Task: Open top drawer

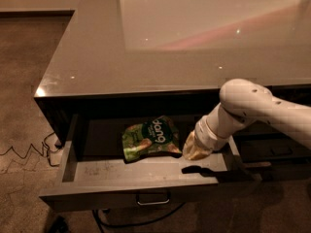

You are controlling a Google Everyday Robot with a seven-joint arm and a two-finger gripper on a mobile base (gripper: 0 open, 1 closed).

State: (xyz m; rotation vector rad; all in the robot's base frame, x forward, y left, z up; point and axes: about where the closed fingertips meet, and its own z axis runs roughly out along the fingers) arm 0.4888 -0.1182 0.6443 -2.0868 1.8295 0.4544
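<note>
We see the hand (191,151) down inside the drawer (97,171), in its right part, pointing toward the drawer's floor. We cannot tell whether the hand is clenched or released; it shows only as one pale yellowish lump. Its shadow (200,170) lies on the drawer's floor just in front of it. The white arm (257,108) comes in from the right, passes over the drawer's right wall and bends down at a rounded joint above the drawer's right rear corner.

Just left of the hand, near the middle of the drawer, a green bag (149,139) with white lettering lies flat. Its right edge is just beside the hand, and we cannot tell whether the two touch. The rest of the drawer's floor is lighter grey and scuffed.

The drawer stands pulled well out from under the tabletop (160,47). Its dark front faces us, with a small bar handle (153,199) at its centre. The glossy grey tabletop overhangs the drawer's back part. To the right of the drawer, slimmer drawer fronts (274,152) show in the dark. To the left of the drawer, a cable (22,152) zigzags over the brown floor (24,81).
</note>
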